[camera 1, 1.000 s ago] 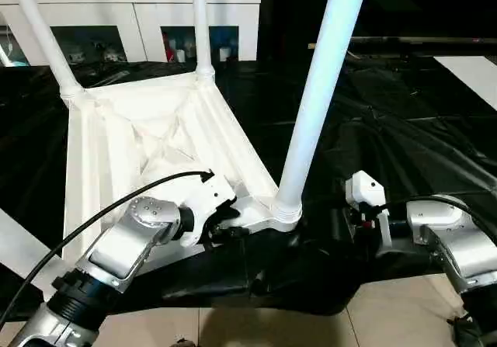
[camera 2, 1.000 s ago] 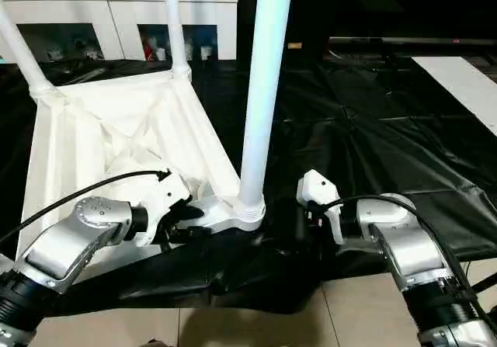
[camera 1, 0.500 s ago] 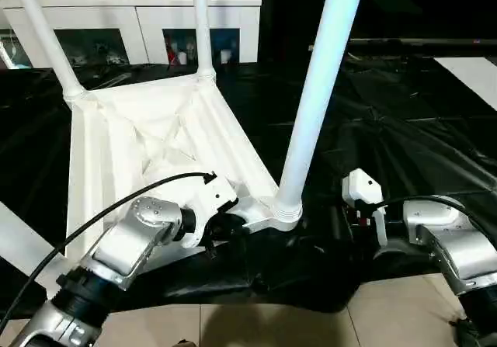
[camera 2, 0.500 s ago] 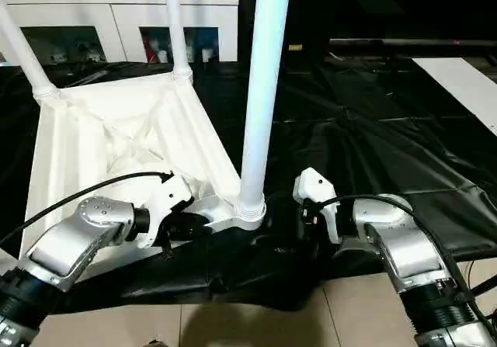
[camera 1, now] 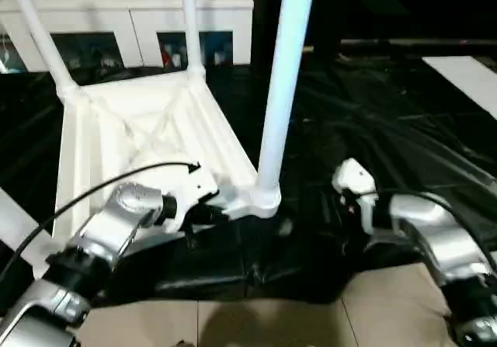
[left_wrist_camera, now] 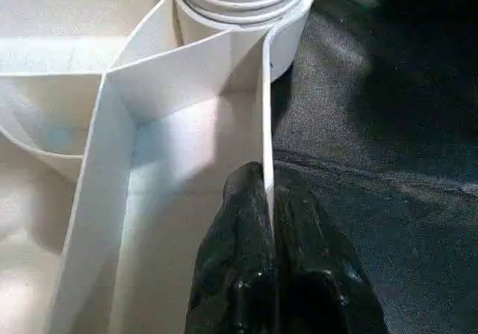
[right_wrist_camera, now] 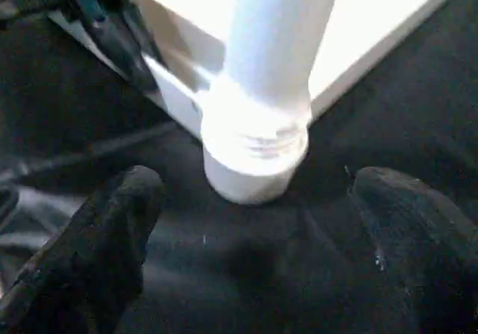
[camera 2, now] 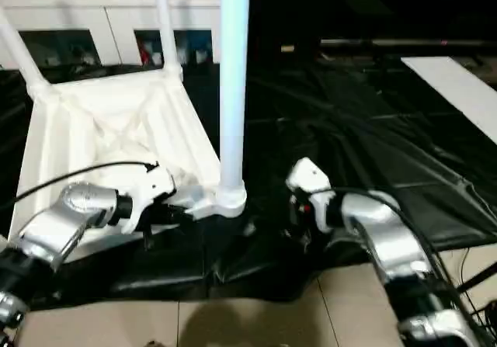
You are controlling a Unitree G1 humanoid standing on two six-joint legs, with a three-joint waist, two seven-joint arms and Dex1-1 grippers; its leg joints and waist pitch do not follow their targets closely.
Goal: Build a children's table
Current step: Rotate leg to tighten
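The children's table [camera 1: 140,122] lies upside down on the black-draped work table, its white legs pointing up. The nearest leg [camera 1: 279,75] stands in the near corner socket [camera 1: 262,199]. My left gripper [left_wrist_camera: 265,181] is shut on the thin rim wall [left_wrist_camera: 265,110] of the top, just beside that socket, one black finger on each side of the wall. My right gripper [right_wrist_camera: 258,196] stands open on the other side of the socket [right_wrist_camera: 254,155], its fingers [right_wrist_camera: 123,214] spread wide and apart from the leg base.
Two more legs [camera 1: 35,36] [camera 1: 189,21] rise at the far corners. A white cabinet [camera 1: 132,13] with open shelves stands behind. The black drape [camera 1: 404,130] wrinkles to the right. Tiled floor [camera 1: 272,324] shows at the near edge.
My left gripper's fingers have closed onto the table's rim wall. The right gripper stays open near the socket. The head camera has shifted.
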